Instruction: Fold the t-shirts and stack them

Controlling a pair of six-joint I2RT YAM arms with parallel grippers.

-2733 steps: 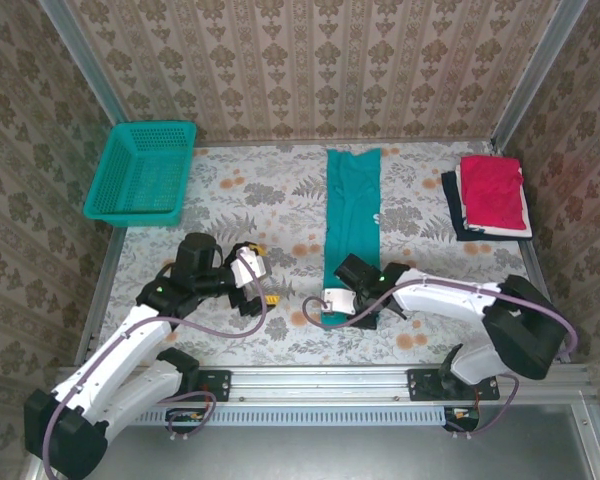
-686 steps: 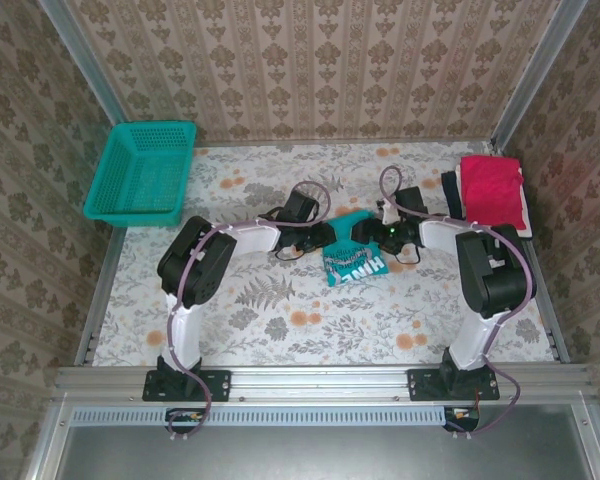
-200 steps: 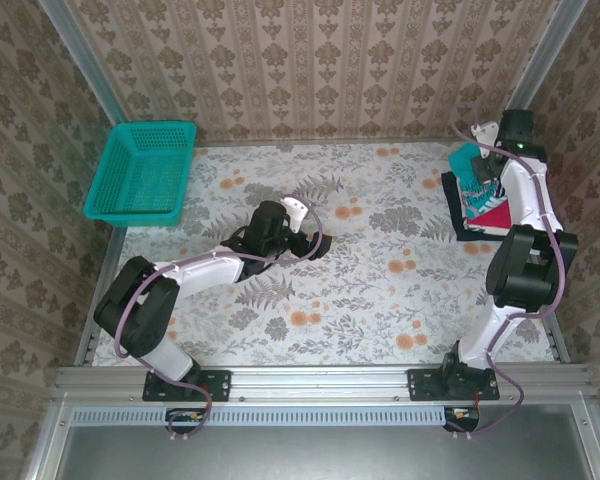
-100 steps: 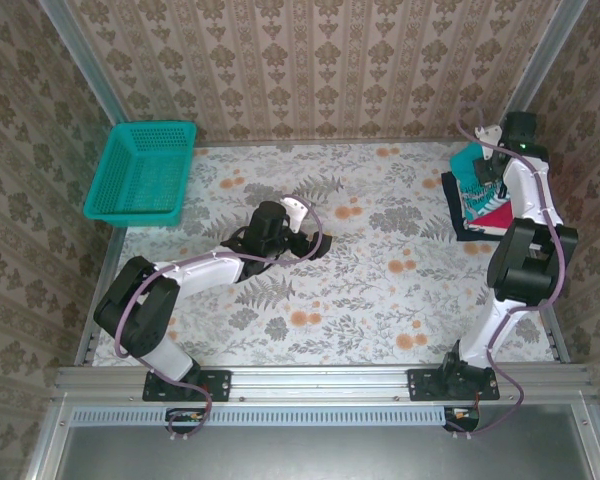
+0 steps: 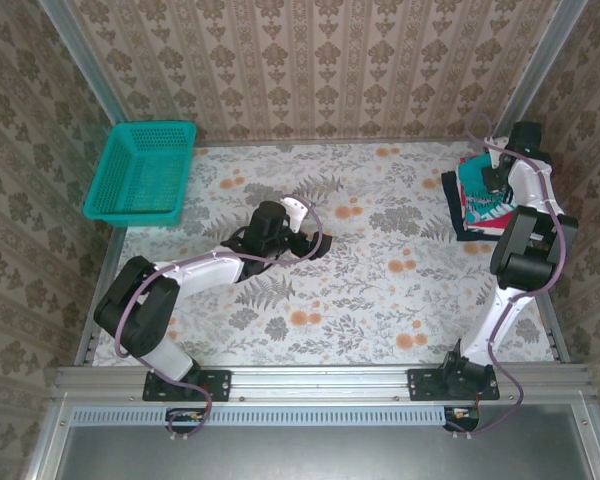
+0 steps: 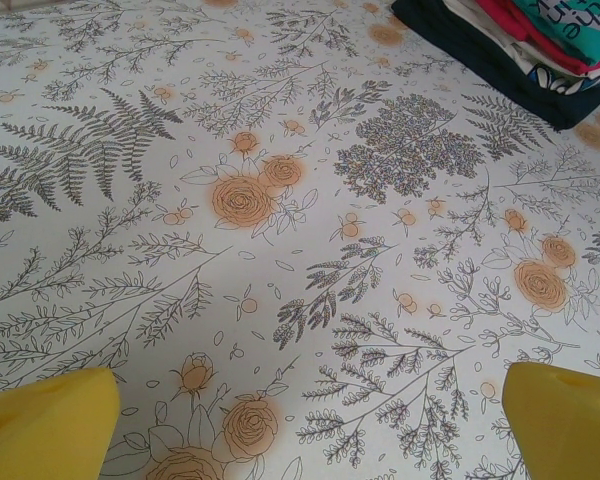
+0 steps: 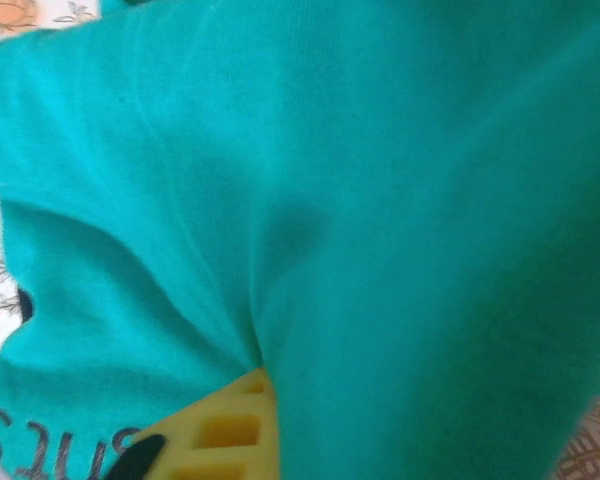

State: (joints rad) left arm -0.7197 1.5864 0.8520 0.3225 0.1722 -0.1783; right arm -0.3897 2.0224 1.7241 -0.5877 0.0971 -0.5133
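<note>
The teal-green t-shirt (image 5: 477, 188), folded with its white print showing, lies on top of the pile at the back right. Below it are the red t-shirt (image 5: 496, 217) and the dark navy t-shirt (image 5: 450, 195). My right gripper (image 5: 494, 178) is over that pile, shut on the teal-green t-shirt (image 7: 380, 180); cloth bunches at the one yellow finger (image 7: 220, 430) that shows, and the other is hidden. My left gripper (image 5: 315, 243) hovers low over the table's middle, open, its yellow fingertips (image 6: 45, 430) wide apart with bare tablecloth between. In the left wrist view the pile (image 6: 500, 55) is at the top right.
A teal plastic mesh basket (image 5: 140, 172) stands at the back left. The floral tablecloth (image 5: 380, 290) covers the table, with patterned walls and metal posts around it. The right arm reaches along the right wall.
The right gripper has carried the teal-green t-shirt from the table's middle to the back right, so it now lies on the red and navy pile. The left arm has moved toward the table's middle.
</note>
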